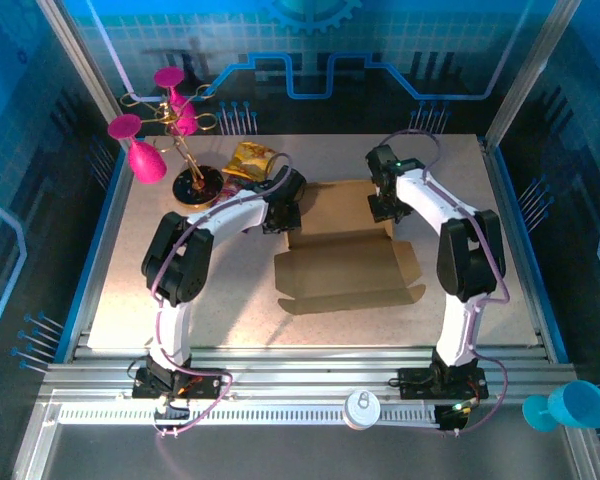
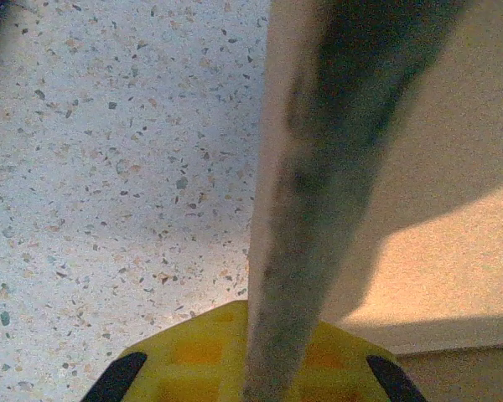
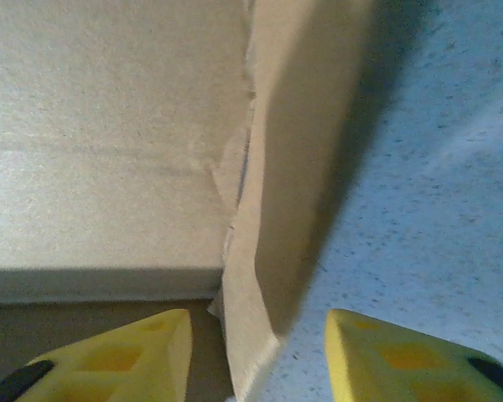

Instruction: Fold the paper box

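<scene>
The paper box (image 1: 345, 265) lies mid-table as brown cardboard, its wide lid panel spread flat toward me and its side flaps raised at the back. My left gripper (image 1: 280, 218) is at the box's left side. In the left wrist view its yellow fingers (image 2: 184, 360) are shut on the upright left flap (image 2: 318, 209), which I see edge-on. My right gripper (image 1: 385, 212) is at the box's right side. Its jaws (image 3: 256, 335) stand open around the raised right flap (image 3: 285, 167), and neither finger touches the flap. The box's inner panel (image 3: 109, 126) lies to the left.
A gold snack packet (image 1: 248, 158) and a gold stand (image 1: 197, 185) with pink goblets (image 1: 170, 100) sit at the back left, close behind the left arm. On the front rail are a white round lid (image 1: 362, 408) and a blue cup (image 1: 570, 405). Speckled table (image 1: 470, 300) shows right of the box.
</scene>
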{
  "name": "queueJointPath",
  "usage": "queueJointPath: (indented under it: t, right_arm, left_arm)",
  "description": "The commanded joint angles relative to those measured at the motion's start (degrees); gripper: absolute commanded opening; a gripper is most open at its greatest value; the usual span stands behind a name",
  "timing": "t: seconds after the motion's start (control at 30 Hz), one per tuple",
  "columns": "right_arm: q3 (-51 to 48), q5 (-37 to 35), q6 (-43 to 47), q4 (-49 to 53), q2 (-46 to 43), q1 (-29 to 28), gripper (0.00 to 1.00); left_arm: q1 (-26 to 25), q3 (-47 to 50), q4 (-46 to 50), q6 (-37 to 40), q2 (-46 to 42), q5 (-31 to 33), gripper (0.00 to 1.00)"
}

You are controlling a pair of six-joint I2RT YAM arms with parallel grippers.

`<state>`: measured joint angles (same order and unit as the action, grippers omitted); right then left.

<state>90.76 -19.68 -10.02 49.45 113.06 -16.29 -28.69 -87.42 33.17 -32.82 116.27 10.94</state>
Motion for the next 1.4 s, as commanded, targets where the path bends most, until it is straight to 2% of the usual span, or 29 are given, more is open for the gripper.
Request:
queueJointPath:
  t: [0.0, 0.1, 0.3, 0.37, 0.47, 0.63, 0.7, 0.8, 0.97, 1.13, 1.37]
  right_arm:
    - [1.72, 3.03, -0.7, -0.25, 3.24, 0.91, 0.41]
    - [2.84, 1.89, -0.94, 0.36, 5.38, 0.95, 0.33]
    - [2.18, -0.95, -2.26, -0.84, 5.51, 1.34, 0.25]
    - [2.8, -1.77, -2.89, -0.94, 5.68, 1.33, 0.28]
    - [4.03, -1.21, -3.58, -1.06, 6.07, 1.59, 0.37]
    - [5.65, -0.17, -4.83, -1.01, 7.0, 1.76, 0.42]
    - [5.94, 0.58, -5.01, -1.28, 7.31, 1.79, 0.42]
    - [6.28, 0.99, -5.18, -1.19, 8.19, 1.67, 0.33]
    - [5.54, 0.3, -5.58, -1.44, 8.67, 1.7, 0.3]
    - [4.17, 0.16, -6.14, -1.79, 7.06, 1.77, 0.43]
    - [-3.69, 0.87, -8.74, -6.25, 0.08, 2.03, 0.43]
  left_arm:
    - [-0.28, -2.13, 2.88, 1.35, 1.41, 0.51, 0.0]
    - [-0.23, -2.78, 3.37, 1.47, 1.83, 0.68, 0.0]
    - [-0.19, -3.63, 4.18, 2.0, 2.15, 0.66, 0.0]
    - [-0.22, -3.73, 4.49, 2.27, 2.21, 0.65, 0.0]
    - [-0.03, -3.73, 4.67, 2.48, 2.27, 0.49, 0.0]
    - [0.32, -3.81, 4.79, 2.57, 2.54, -0.03, 0.0]
    - [0.34, -4.03, 4.97, 2.58, 2.65, -0.21, 0.0]
    - [0.54, -4.33, 5.06, 2.56, 2.84, -0.08, 0.0]
    - [0.64, -5.19, 5.5, 2.28, 3.28, -0.14, 0.0]
    - [0.65, -6.09, 6.33, 2.07, 3.9, -0.04, 0.0]
    - [0.91, -6.84, 7.3, 1.49, 4.63, -0.18, 0.0]
